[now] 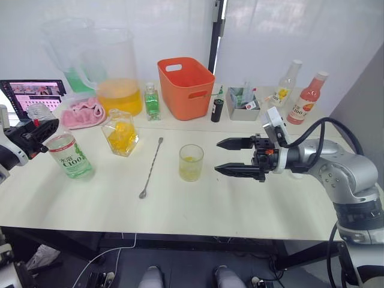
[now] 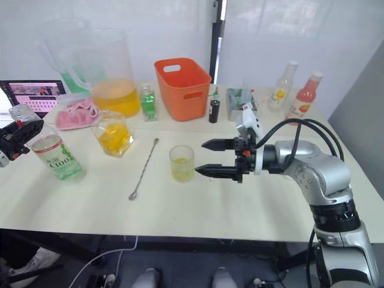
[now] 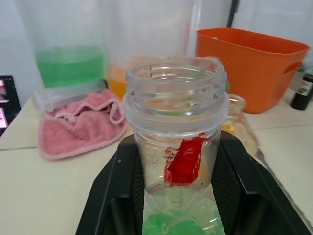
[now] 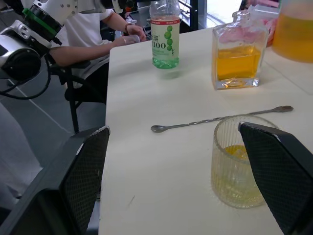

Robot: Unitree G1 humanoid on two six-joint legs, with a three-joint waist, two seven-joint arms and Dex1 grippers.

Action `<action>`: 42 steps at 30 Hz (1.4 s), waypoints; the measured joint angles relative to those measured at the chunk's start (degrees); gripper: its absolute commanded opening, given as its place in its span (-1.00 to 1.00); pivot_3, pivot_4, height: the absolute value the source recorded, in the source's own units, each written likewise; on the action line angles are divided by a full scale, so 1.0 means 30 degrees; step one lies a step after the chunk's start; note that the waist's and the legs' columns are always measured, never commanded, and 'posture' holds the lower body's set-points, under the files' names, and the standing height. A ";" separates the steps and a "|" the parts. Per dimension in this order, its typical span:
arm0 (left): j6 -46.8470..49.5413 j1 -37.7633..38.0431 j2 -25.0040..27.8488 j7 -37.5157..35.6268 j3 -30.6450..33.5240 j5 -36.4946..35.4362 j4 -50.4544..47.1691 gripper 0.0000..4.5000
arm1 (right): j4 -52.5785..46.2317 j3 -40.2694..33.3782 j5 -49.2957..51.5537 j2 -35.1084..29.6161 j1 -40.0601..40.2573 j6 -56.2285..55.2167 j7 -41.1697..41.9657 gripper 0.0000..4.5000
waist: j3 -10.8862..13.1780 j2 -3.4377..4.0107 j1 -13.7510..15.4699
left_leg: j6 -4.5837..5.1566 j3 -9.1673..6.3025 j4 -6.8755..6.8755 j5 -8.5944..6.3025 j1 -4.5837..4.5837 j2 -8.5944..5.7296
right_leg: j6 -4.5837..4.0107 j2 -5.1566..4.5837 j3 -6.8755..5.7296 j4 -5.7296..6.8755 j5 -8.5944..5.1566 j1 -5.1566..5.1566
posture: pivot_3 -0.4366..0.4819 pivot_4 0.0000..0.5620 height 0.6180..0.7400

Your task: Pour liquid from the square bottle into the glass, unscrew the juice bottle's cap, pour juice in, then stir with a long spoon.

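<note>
Left hand (image 1: pixel 37 133) closed round the neck of the juice bottle (image 1: pixel 70 157), fingers (image 3: pixel 110 196) pressed on either side just under the open threaded mouth; cap off. Bottle upright just above the tabletop (image 1: pixel 198 204) near its left edge, green-and-white label facing forward, green liquid inside.

Right hand (image 1: pixel 235 157) spread wide, holding nothing, fingers (image 1: pixel 237 170) pointing left toward the glass (image 1: pixel 191 162), hovering just beside it without touching. Glass upright near the tabletop's middle, a little yellow liquid at the bottom.

Spoon (image 1: pixel 152 167) flat on the tabletop just left of the glass, bowl toward the front edge, handle angled back. Square bottle (image 1: pixel 120 134) upright between spoon and juice bottle, partly full of yellow-orange liquid.

Further back: pitcher (image 1: pixel 114 72) with orange liquid, small green bottle (image 1: pixel 152 101), orange basket (image 1: pixel 186 87), pink cloth (image 1: pixel 83 112), two bottles (image 1: pixel 306 98) at the far right.
</note>
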 measured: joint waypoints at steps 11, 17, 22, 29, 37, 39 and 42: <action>-0.5393 -0.6435 -0.1345 0.0583 -0.3899 0.3132 0.9205 -0.37 | -0.3280 -0.2015 0.0127 -0.0269 0.2423 0.0455 -0.3339 0.98 | -0.0014 -0.0023 0.0401 | -0.0008 0.0003 -0.0011 0.0006 -0.0012 0.0001 | 0.0067 0.0004 0.0000 -0.0010 0.0042 -0.0004 | -0.05 -0.47 0.70; -0.8059 -0.9557 -0.1417 0.0799 -0.5155 0.4812 1.4032 -0.37 | -0.4831 -0.3096 0.0511 -0.0709 0.4208 0.0867 -0.4546 0.98 | -0.0015 -0.0026 0.0392 | -0.0008 0.0003 -0.0015 0.0006 -0.0011 0.0000 | 0.0104 0.0003 -0.0002 -0.0004 0.0059 -0.0007 | -0.05 -0.47 0.70; -0.9513 -1.0860 -0.1737 0.0993 -0.5622 0.5601 1.6158 -0.37 | -0.5472 -0.3948 0.1113 -0.1296 0.5069 0.1206 -0.5017 0.98 | -0.0016 -0.0027 0.0401 | -0.0010 0.0003 -0.0013 0.0006 -0.0010 -0.0001 | 0.0104 0.0001 -0.0001 -0.0003 0.0059 -0.0001 | -0.05 -0.47 0.70; -1.0375 -1.1176 -0.1779 0.0994 -0.5834 0.6061 1.6960 -0.37 | -0.5895 -0.4212 0.1252 -0.1619 0.5381 0.1356 -0.5449 0.98 | -0.0016 -0.0027 0.0398 | -0.0011 0.0003 -0.0010 0.0006 -0.0002 -0.0001 | 0.0097 0.0000 0.0000 0.0005 0.0055 0.0002 | -0.05 -0.47 0.70; -1.0272 -1.1202 -0.1791 0.0520 -0.5657 0.5958 1.7038 0.65 | -0.5870 -0.4181 0.1557 -0.1769 0.5114 0.1362 -0.5686 1.00 | -0.0016 -0.0027 0.0395 | -0.0014 0.0003 -0.0006 0.0009 -0.0006 -0.0001 | 0.0086 0.0000 0.0001 0.0001 0.0050 0.0004 | -0.05 -0.47 0.70; -1.0265 -1.1200 -0.1788 0.0448 -0.5647 0.5956 1.7037 0.96 | -0.5870 -0.4119 0.1587 -0.1768 0.5062 0.1362 -0.5722 1.00 | -0.0016 -0.0028 0.0394 | -0.0014 0.0003 -0.0008 0.0009 -0.0006 -0.0001 | 0.0087 0.0000 0.0000 0.0000 0.0050 0.0003 | -0.05 -0.47 0.70; -1.0245 -1.1088 -0.1784 0.0258 -0.5577 0.5941 1.7031 0.98 | -0.5757 -0.3944 0.1579 -0.1768 0.4989 0.1362 -0.5734 1.00 | -0.0015 -0.0028 0.0393 | -0.0014 0.0003 -0.0011 0.0009 -0.0006 -0.0001 | 0.0095 0.0000 0.0001 0.0000 0.0054 0.0002 | -0.05 -0.47 0.70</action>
